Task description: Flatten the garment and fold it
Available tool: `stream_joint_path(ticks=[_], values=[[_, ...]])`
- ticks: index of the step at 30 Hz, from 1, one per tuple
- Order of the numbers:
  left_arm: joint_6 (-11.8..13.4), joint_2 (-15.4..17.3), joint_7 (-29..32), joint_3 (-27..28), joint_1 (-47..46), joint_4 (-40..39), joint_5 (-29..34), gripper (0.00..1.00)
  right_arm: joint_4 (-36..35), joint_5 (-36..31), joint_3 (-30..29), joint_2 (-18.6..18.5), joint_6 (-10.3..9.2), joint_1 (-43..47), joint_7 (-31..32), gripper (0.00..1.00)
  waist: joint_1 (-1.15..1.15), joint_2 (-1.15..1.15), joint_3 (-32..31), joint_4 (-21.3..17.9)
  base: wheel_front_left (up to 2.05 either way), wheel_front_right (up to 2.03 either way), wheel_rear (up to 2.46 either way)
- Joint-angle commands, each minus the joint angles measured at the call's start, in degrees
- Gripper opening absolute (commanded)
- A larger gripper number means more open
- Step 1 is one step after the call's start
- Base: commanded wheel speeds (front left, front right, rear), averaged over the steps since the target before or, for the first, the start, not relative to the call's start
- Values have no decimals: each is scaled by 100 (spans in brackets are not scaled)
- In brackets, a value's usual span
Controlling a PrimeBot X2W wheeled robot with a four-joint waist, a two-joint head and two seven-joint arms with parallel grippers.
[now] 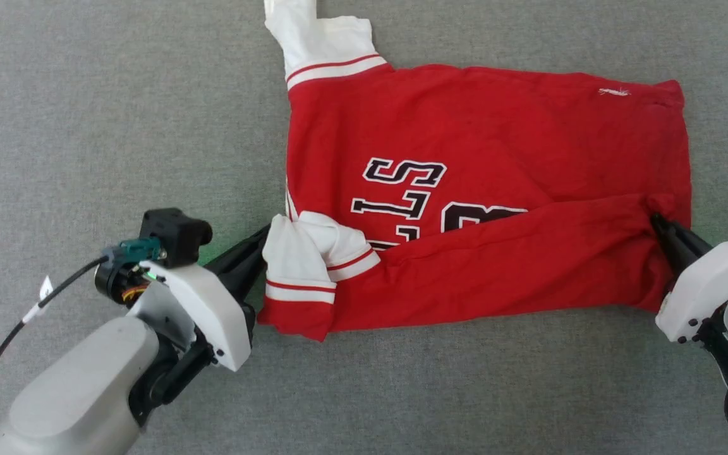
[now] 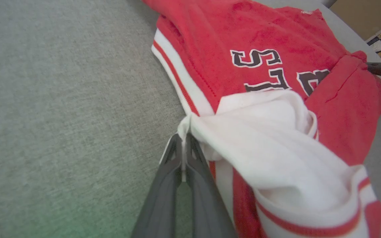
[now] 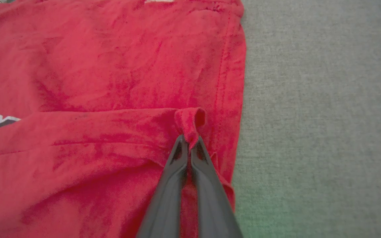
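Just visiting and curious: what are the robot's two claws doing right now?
Left gripper: shut on the white sleeve of the red jersey.
Right gripper: shut on a pinch of its red fabric.

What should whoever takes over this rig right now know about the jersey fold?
Left gripper: shut on the edge of the white near sleeve.
Right gripper: shut on a pinch of the red hem corner.
Jersey T-shirt: lies sideways on the grey surface, sleeves toward the robot's left.
Done: near long side folded over the lower part of the lettering.
Left: release both, fold in the far sleeve and far side, then fold across.
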Motion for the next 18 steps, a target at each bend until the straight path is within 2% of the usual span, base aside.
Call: stream_joint_path(ticks=[1, 5, 7, 8, 9, 12, 13, 14, 15, 16, 18], values=[[-65, -65, 92, -53, -85, 77, -15, 0, 68, 16, 29, -23, -4, -58, 121, 0, 0, 0, -4, -11, 0, 0, 0], [-63, -124, 202, -69, -69, 135, -139, 0, 106, 60, 9, -15, -4, -45, 290, 0, 0, 0, -23, -16, 0, 0, 0], [-46, -140, 205, -60, -65, 156, -166, 0, 129, 75, -4, 6, -4, -35, 362, 47, 0, 0, -34, -18, 0, 0, 0], [-31, -153, 193, -46, -63, 171, -183, 8, 137, 80, -13, 19, -4, -34, 377, 81, 0, 0, -41, -18, 0, 0, 0], [-24, -165, 182, -36, -63, 185, -196, 20, 151, 86, -22, 35, -4, -33, 392, 100, 0, 0, -50, -17, 0, 0, 0], [11, -227, 49, 38, -52, 242, -242, 51, 164, 116, -50, 83, -4, -61, 312, 100, 0, 0, -100, -13, 0, 0, 0], [11, -227, 49, 38, -52, 242, -242, 51, 164, 116, -50, 83, -4, -61, 312, 100, 0, 0, -100, -13, 0, 0, 0], [16, -244, 8, 51, -47, 263, -245, 76, 177, 118, -51, 91, -4, -62, 295, 100, 0, 0, -124, -11, 0, 0, 0], [25, -273, -57, 79, -33, 283, -262, 92, 173, 130, -48, 100, -4, -64, 258, 100, 0, 0, -156, -8, 0, 0, 0], [35, -299, -108, 99, -11, 302, -282, 100, 162, 142, -46, 102, -4, -65, 209, 100, 0, 0, -195, -7, 0, 0, 0], [68, -346, -265, 157, 42, 309, -303, 100, 124, 159, -47, 92, -4, -49, 123, 100, 0, 0, -288, 4, 0, 0, 0]])
